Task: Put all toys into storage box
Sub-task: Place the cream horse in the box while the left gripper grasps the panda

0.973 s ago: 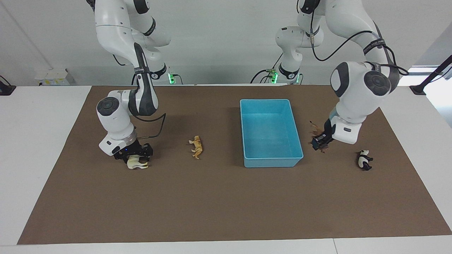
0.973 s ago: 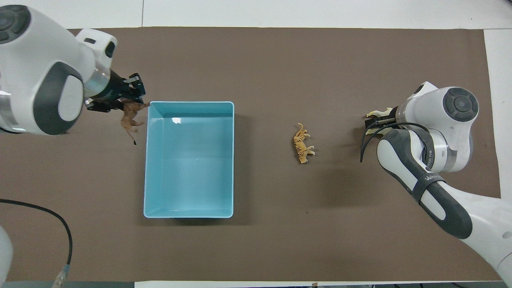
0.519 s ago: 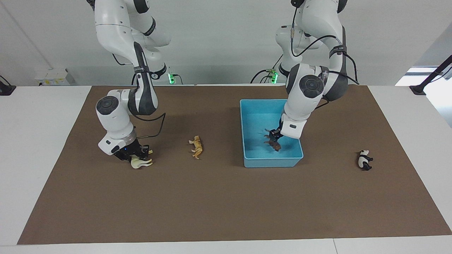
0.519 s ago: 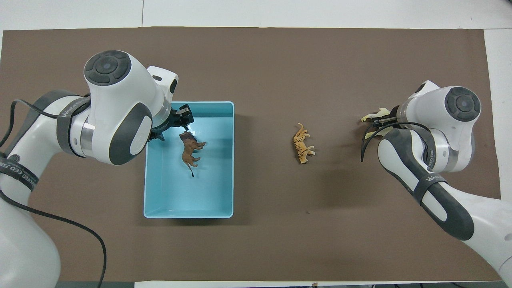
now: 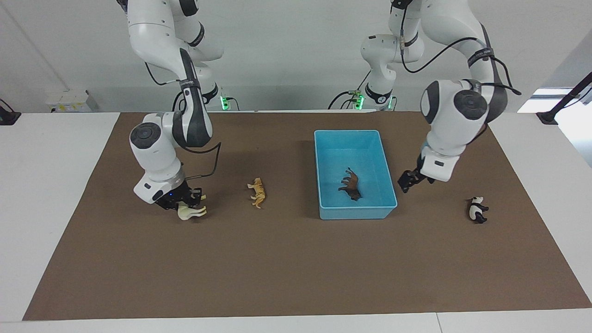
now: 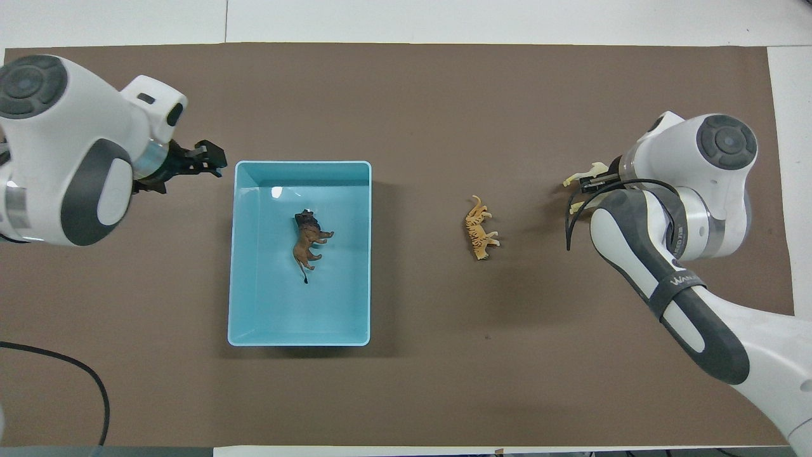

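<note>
The light blue storage box (image 5: 356,213) stands on the mat toward the left arm's end; it also shows in the overhead view (image 6: 364,254). The brown lion (image 5: 350,183) (image 6: 309,240) lies in it. My left gripper (image 5: 407,181) (image 6: 208,159) is open and empty, raised beside the box, between it and the panda (image 5: 476,209). The panda lies on the mat and is hidden in the overhead view. My right gripper (image 5: 187,201) (image 6: 593,184) is shut on the cream-white horse (image 5: 192,212) (image 6: 585,172), low over the mat. The orange tiger (image 5: 257,192) (image 6: 480,227) lies between horse and box.
A brown mat (image 5: 296,268) covers the white table. A black cable (image 6: 76,371) hangs by the left arm. A black stand (image 5: 550,115) sits at the table edge at the left arm's end.
My left gripper carried the lion over the box, let it go there, and moved back out toward the panda. My right gripper closed on the horse and shifted it slightly toward the tiger.
</note>
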{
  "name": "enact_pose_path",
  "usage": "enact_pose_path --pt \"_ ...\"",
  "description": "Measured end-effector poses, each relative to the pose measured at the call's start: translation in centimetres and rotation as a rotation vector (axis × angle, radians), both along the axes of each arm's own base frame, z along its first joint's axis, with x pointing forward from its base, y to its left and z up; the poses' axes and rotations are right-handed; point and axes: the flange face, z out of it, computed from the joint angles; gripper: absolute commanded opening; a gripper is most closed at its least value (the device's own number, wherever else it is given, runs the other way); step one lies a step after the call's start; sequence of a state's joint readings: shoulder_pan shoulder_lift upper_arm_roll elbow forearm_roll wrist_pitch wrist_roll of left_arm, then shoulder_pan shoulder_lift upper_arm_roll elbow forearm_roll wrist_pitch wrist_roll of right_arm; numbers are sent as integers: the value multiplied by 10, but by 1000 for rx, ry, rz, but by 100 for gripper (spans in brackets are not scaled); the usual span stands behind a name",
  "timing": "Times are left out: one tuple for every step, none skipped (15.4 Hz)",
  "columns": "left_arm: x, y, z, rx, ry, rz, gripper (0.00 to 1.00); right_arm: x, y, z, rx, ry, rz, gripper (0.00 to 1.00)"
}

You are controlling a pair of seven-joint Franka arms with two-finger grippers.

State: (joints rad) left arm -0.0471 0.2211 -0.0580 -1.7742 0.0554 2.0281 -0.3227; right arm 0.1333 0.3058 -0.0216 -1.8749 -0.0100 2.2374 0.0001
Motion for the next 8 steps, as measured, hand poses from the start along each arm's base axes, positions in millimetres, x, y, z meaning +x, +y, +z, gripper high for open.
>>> enact_pose_path --pt "5 35 0 2 -22 -26 100 6 36 33 14 -9 -25 0" --pt "7 69 -2 7 -36 -58 100 7 79 67 50 -29 -58 0" --pt "7 102 -4 14 -50 -98 100 2 129 97 109 -50 -94 0" --pt "5 136 -8 25 -72 -134 100 -8 180 120 182 -63 -136 0" --pt "2 163 -14 35 -93 -154 100 -20 225 133 255 -70 -176 0" --pt "-2 182 -25 43 -105 -170 100 -33 266 140 323 -88 -211 0" --pt "-4 192 -37 48 -114 -184 100 -47 302 139 370 -96 -233 0" --pt "-5 197 -47 51 -121 -198 100 -63 335 132 395 -92 -244 0"
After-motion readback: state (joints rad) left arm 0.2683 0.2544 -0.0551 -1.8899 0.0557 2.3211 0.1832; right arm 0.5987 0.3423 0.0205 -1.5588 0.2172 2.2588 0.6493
